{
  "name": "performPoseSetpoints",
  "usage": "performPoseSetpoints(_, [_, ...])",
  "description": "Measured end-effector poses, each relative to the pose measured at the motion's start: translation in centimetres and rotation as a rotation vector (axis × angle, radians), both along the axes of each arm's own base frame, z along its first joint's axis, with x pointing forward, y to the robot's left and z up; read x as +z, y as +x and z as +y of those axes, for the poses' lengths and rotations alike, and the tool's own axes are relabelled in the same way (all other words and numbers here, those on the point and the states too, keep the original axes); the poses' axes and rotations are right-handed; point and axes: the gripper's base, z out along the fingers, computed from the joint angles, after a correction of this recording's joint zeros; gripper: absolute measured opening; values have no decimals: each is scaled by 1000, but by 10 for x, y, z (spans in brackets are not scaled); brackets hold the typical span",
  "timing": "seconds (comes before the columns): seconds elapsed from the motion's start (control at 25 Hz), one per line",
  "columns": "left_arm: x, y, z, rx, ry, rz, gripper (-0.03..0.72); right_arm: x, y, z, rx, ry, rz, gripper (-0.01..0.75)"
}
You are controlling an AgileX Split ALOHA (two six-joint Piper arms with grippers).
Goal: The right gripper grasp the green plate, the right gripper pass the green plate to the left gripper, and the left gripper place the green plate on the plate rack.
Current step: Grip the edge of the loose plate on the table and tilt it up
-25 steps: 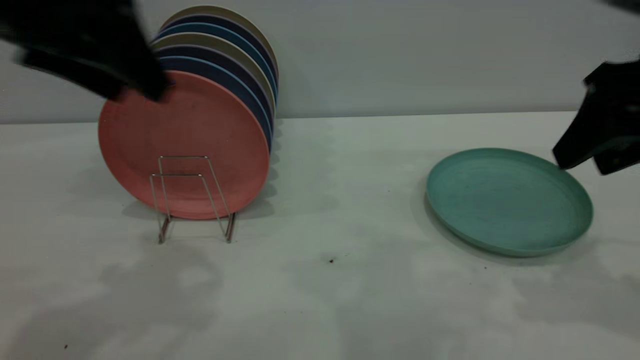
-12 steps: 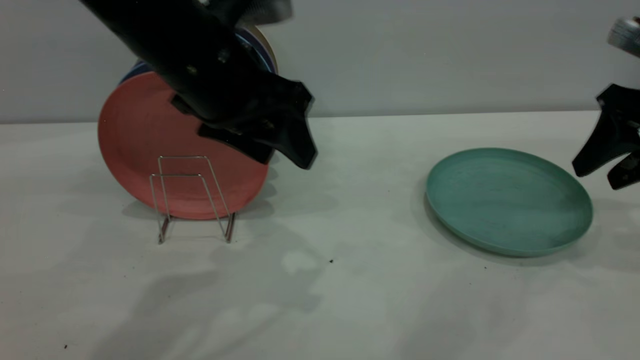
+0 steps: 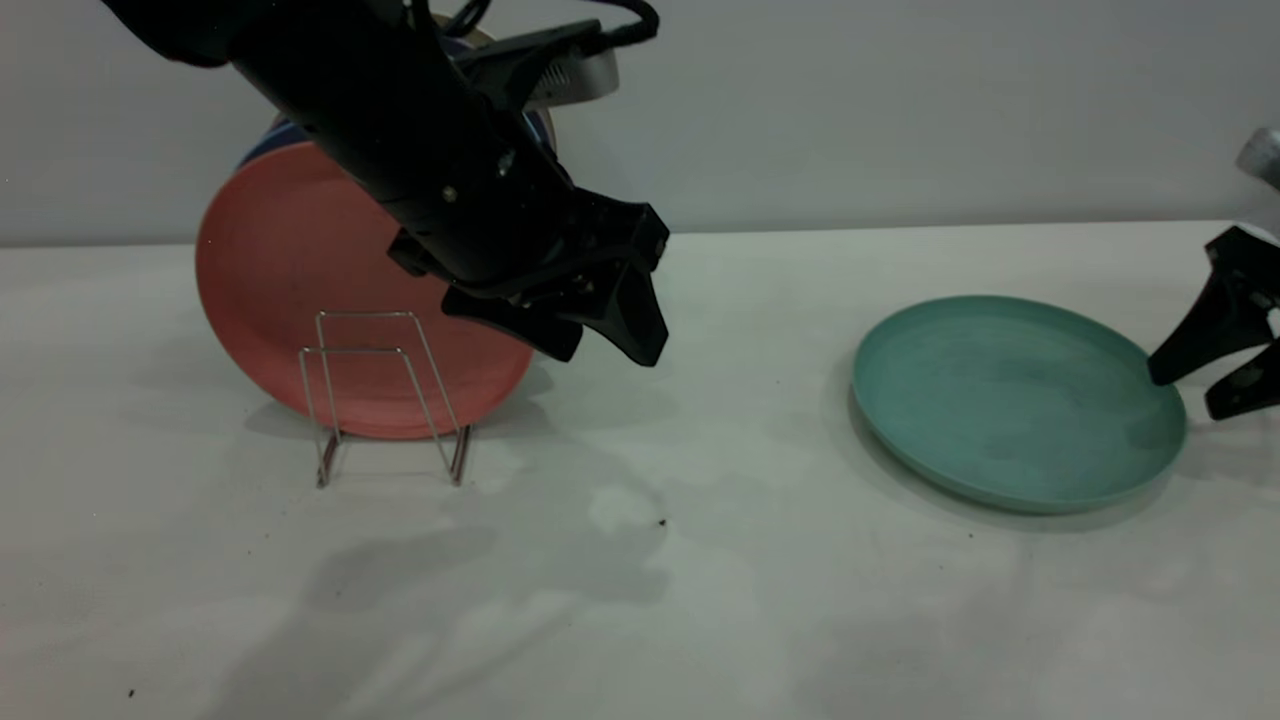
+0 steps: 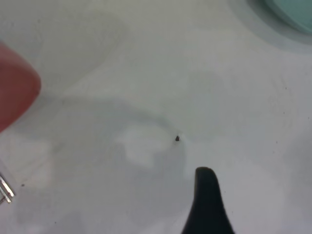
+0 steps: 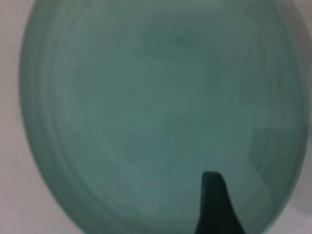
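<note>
Since half a second ago your right gripper (image 3: 1190,392) has dropped lower and closed in on the green plate (image 3: 1015,400), while your left gripper (image 3: 610,345) has slid a little farther toward the table's middle and sunk slightly. At the table's right edge, the right gripper reaches in from off the side with its two black fingers spread, one tip touching or just over the plate's right rim, the other just outside it; nothing is pinched yet. From the right wrist view, one finger (image 5: 214,202) sits over the plate's (image 5: 146,112) inner surface. The green plate lies flat on the table's (image 3: 700,560) right half, well apart from the plate rack (image 3: 385,395).

Your left arm slants down from the upper left, crossing in front of the salmon-pink plate (image 3: 290,290) that stands upright in the plate rack near the back left. Its fingers are splayed and empty, hovering above bare table just right of the rack. Darker blue plates (image 3: 270,140) peek out behind the pink one.
</note>
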Motion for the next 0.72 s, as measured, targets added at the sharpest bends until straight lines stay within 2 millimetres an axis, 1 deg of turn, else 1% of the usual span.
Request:
performPoseSetpoints(0.16, [0, -2, 0, -8, 1, 16, 567, -9, 2, 0, 4, 5, 7, 506])
performPoseSetpoints(0.32, [-1, -4, 0, -19, 2, 38, 567, -14, 2, 0, 6, 13, 7, 506])
performPoseSetpoints(0.52, [-1, -4, 0, -21, 2, 42, 567, -26, 3, 3, -8, 53, -2, 504])
performPoseSetpoints(0.72, [-1, -4, 0, -21, 2, 43, 567, -36, 4, 7, -23, 105, -8, 458])
